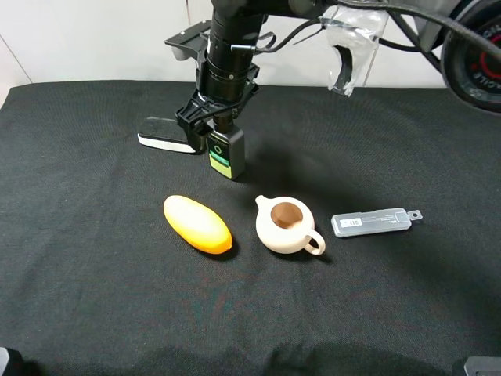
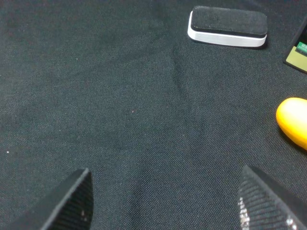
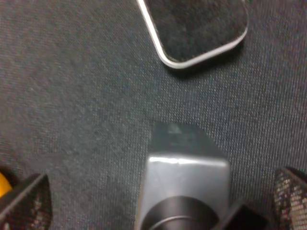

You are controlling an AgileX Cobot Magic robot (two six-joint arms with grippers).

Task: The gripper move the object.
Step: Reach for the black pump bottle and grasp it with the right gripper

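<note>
The left gripper (image 2: pixel 165 172) is held with fingers (image 2: pixel 72 201) spread wide over the black cloth (image 2: pixel 120 96). Just right of the eraser block (image 1: pixel 167 135), the bottle (image 1: pixel 227 157) is straddled by the right gripper (image 1: pixel 213 131), whose fingers (image 3: pixel 24 203) are parted wide, clear of its sides.

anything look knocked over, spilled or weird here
Nothing stands out. The bottle stands upright inside the open right gripper, the teapot sits upright with no lid on, and the eraser, yellow piece and clear case lie flat on the black cloth. No spill or damage shows.
</note>
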